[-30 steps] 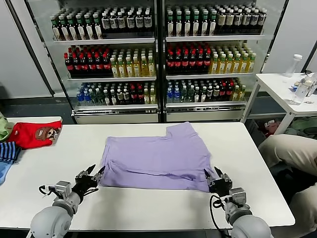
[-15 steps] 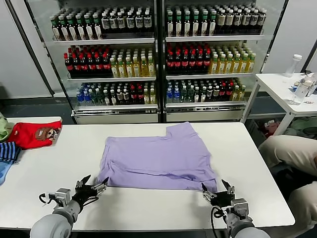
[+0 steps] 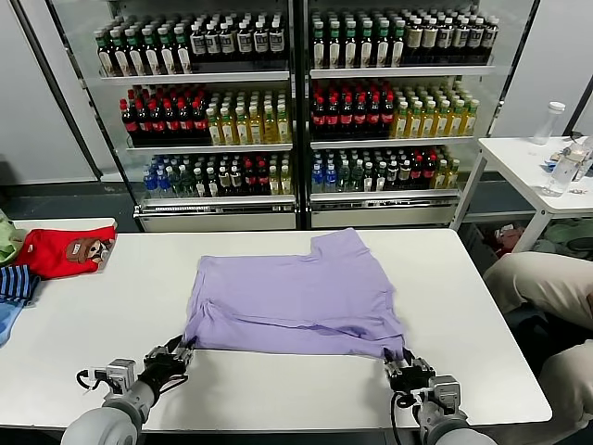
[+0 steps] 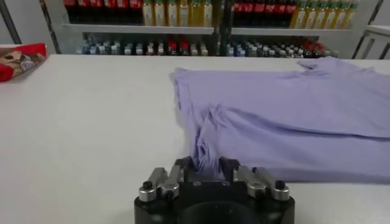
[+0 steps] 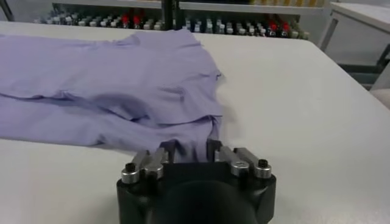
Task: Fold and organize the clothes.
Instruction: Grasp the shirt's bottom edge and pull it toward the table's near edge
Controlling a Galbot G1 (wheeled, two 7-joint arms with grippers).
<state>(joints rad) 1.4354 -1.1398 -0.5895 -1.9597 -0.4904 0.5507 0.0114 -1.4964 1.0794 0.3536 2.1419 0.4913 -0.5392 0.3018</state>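
Note:
The lavender t-shirt lies flat, plain side up, in the middle of the white table, with one sleeve towards the far side. My left gripper is closing on the shirt's near left hem corner, and bunched cloth shows between its fingers. My right gripper is closing on the near right hem corner, with cloth between its fingers. Both grippers sit low at the table surface near the front edge. The shirt also shows at the left and middle of the right wrist view.
A red garment with a cartoon face and a blue striped garment lie at the table's far left. Drink coolers stand behind the table. A person's legs and a small white table are to the right.
Both grippers, open at the shirt's near edge before, have dropped to the table and are closing on the two near hem corners. The shirt's near edge has shifted slightly.

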